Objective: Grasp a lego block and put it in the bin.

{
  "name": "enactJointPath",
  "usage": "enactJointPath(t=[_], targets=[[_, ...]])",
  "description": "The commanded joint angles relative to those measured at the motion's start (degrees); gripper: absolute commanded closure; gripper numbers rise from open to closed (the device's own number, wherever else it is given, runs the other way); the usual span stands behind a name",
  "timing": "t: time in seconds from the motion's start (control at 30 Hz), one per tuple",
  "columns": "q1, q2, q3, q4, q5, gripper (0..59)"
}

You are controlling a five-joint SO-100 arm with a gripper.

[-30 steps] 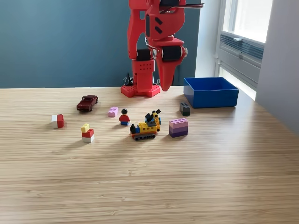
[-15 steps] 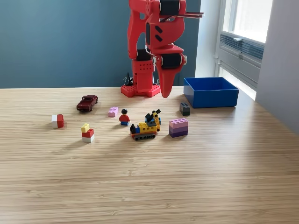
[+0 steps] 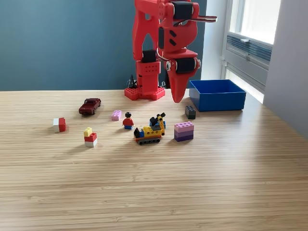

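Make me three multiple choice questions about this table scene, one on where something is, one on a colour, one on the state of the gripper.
1. Where is the black block?
A. Inside the bin
B. On the table just in front of the bin
C. Beside the toy car

2. What colour is the toy car?
A. Dark red
B. Green
C. White

3. What is the gripper holding?
A. A pink block
B. The figure
C. Nothing

Answers: 1 B, it sits on the wood before the bin's near wall. 2 A, its body is dark red. 3 C, its tip hangs bare above the table.
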Motion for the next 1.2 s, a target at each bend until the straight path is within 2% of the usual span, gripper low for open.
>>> enactJointPath(t=[0.03,1.2], targets=[[-3.52,5.19,1.05,-0.7,-1.14,58.5],[-4.04,5.71,3.16,-1.23,-1.49,58.5]])
